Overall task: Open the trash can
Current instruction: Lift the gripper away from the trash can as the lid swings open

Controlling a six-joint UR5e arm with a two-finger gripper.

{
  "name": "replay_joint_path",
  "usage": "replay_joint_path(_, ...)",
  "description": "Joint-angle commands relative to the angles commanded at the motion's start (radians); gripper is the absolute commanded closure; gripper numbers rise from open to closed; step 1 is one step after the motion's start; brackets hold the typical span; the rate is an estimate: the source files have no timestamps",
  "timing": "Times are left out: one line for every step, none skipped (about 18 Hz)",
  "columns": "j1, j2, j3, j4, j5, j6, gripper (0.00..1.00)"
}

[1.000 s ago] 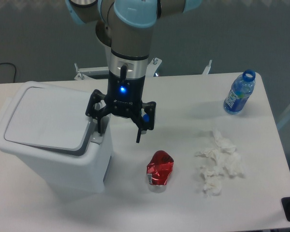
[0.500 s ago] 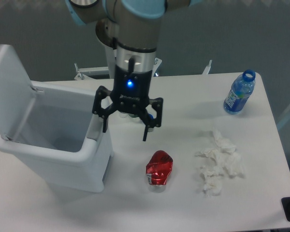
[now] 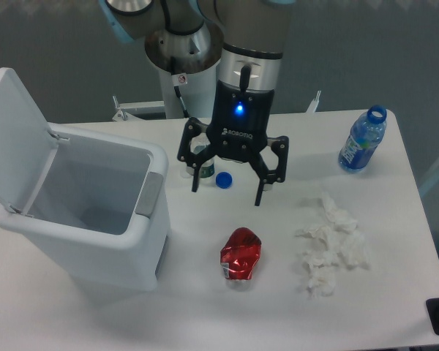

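The white trash can [image 3: 124, 245] stands at the left of the table with its lid [image 3: 13, 135] swung up and back, so the empty inside shows. Its grey push-button tab [image 3: 148, 194] sits on the right rim. My gripper [image 3: 227, 197] hangs open above the table to the right of the can, clear of it, with nothing between its fingers [image 3: 260, 192].
A crushed red can [image 3: 241, 256] lies in front of the gripper. Crumpled white tissues [image 3: 331, 245] lie to the right. A blue water bottle [image 3: 362, 140] stands at the far right. A blue cap [image 3: 222, 179] and a small bottle [image 3: 199, 166] sit behind the gripper.
The lid sprang from shut to fully raised a second ago. My gripper has since moved right, away from the can's button tab, and stays open.
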Motion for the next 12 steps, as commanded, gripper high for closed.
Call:
replay_joint_path(0.000,-0.005,-0.002,0.000,0.020,0.037,0.00)
replay_joint_path(0.000,-0.008,-0.003,0.000,0.035,0.058,0.00)
replay_joint_path(0.000,-0.009,-0.006,0.003,0.058,0.072,0.00)
replay_joint_path(0.000,-0.012,-0.009,0.003,0.090,0.086,0.00)
replay_joint_path(0.000,-0.012,-0.012,0.003,0.117,0.108,0.00)
replay_joint_path(0.000,-0.012,-0.018,0.003,0.131,0.131,0.00)
replay_joint_path(-0.002,-0.015,-0.020,0.003,0.141,0.151,0.00)
replay_joint_path(-0.002,-0.021,-0.021,0.003,0.151,0.160,0.00)
replay_joint_path(-0.002,-0.025,-0.021,0.003,0.166,0.161,0.00)
replay_joint_path(-0.002,-0.028,-0.021,0.003,0.180,0.163,0.00)
replay_joint_path(-0.002,-0.031,-0.021,0.003,0.183,0.163,0.00)
replay_joint_path(-0.002,-0.035,-0.021,0.005,0.187,0.165,0.00)
